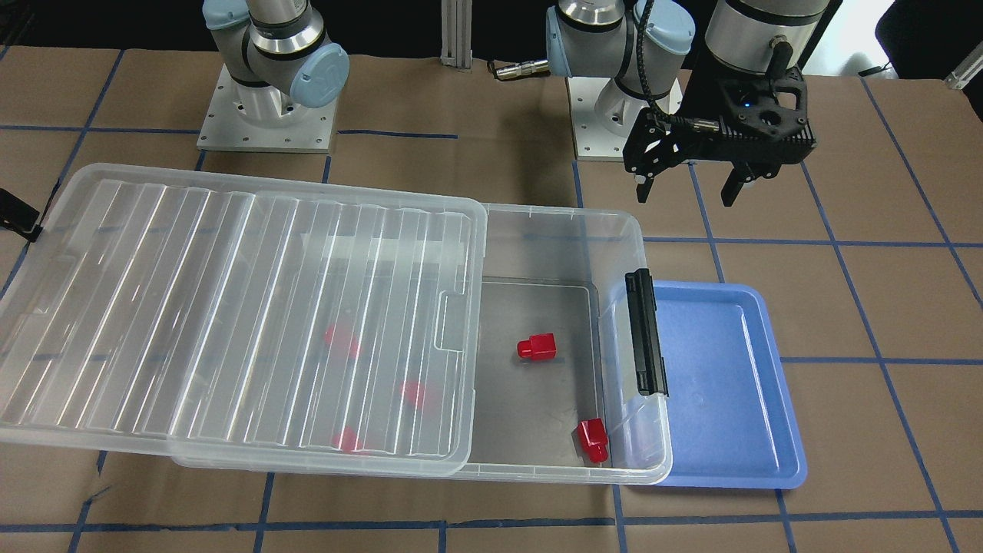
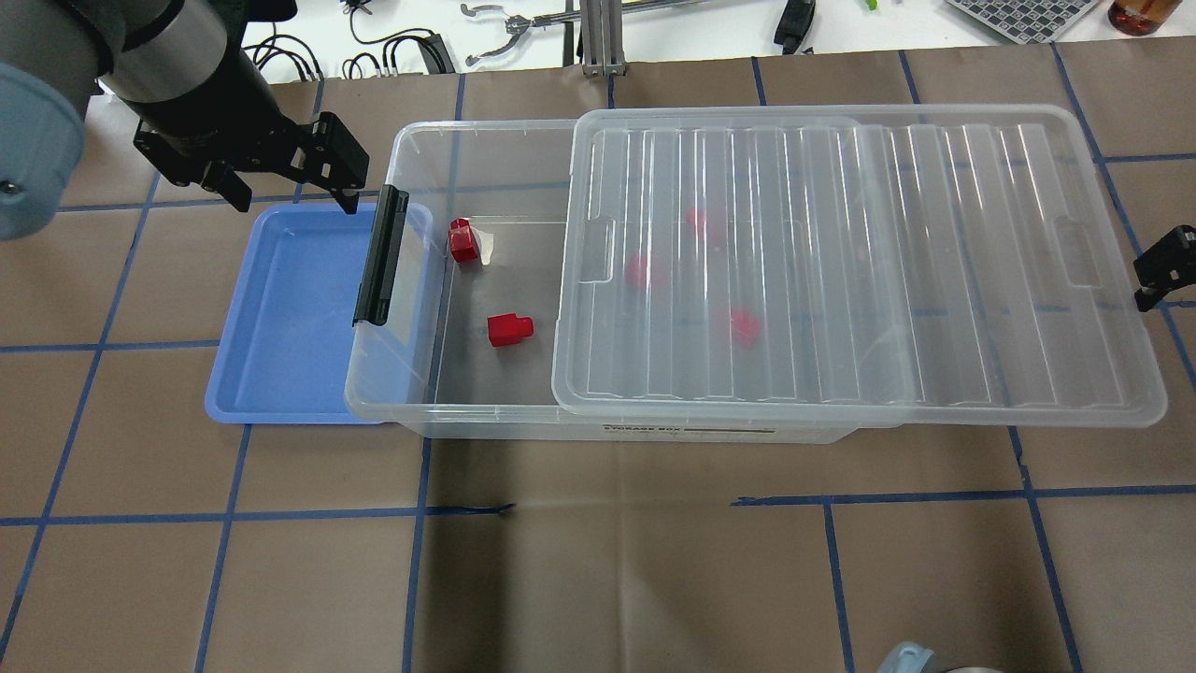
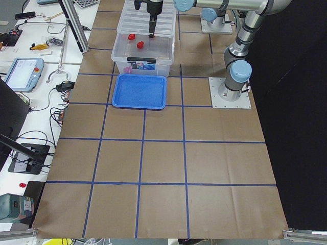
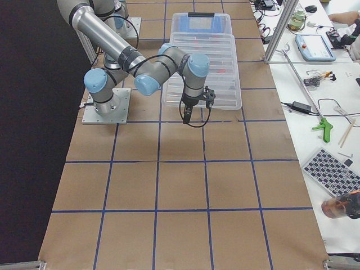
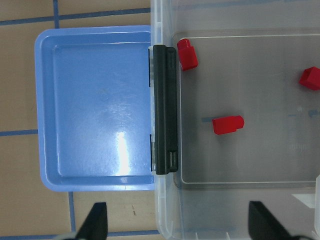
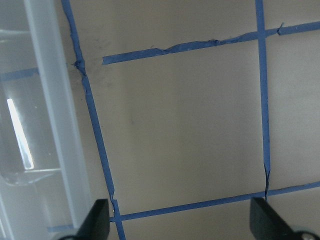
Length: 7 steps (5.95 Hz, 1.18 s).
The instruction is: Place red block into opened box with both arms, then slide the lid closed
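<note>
The clear box point(image 2: 486, 131) lies mid-table, its black clip point(image 2: 381, 254) on the short side next to the blue tray. The ridged lid point(image 2: 841, 262) covers about two thirds of the box and overhangs its far end. Two red blocks point(image 2: 510, 329) point(image 2: 462, 241) lie in the uncovered part, and three more show blurred under the lid. My left gripper point(image 2: 290, 182) hangs open and empty above the tray's far corner, near the clip. My right gripper point(image 2: 1159, 271) is open and empty over bare table just beyond the lid's overhanging end point(image 6: 50, 125).
A shallow blue tray point(image 2: 290, 318), with nothing in it, touches the box's clip end. Brown paper with a blue tape grid covers the table. Both arm bases point(image 1: 265, 115) stand behind the box. Benches with tools and cables run along the near side.
</note>
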Motion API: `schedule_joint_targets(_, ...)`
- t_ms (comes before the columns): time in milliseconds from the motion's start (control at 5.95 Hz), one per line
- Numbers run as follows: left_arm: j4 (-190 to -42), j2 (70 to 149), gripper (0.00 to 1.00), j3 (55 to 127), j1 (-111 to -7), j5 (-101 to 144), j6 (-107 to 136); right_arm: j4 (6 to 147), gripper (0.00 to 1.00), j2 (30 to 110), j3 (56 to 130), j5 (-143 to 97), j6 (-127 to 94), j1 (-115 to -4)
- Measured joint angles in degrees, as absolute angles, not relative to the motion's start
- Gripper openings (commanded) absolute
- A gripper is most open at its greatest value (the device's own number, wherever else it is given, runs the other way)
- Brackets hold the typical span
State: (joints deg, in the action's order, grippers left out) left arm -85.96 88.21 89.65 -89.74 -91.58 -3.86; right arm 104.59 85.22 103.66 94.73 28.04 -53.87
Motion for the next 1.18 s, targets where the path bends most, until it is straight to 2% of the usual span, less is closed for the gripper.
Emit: schedule_joint_targets(1176, -86.0, 88.2, 0.98, 89.6, -89.4, -91.5, -3.9, 103.0, 1.00, 85.5, 104.1, 91.9, 26.8, -59.1)
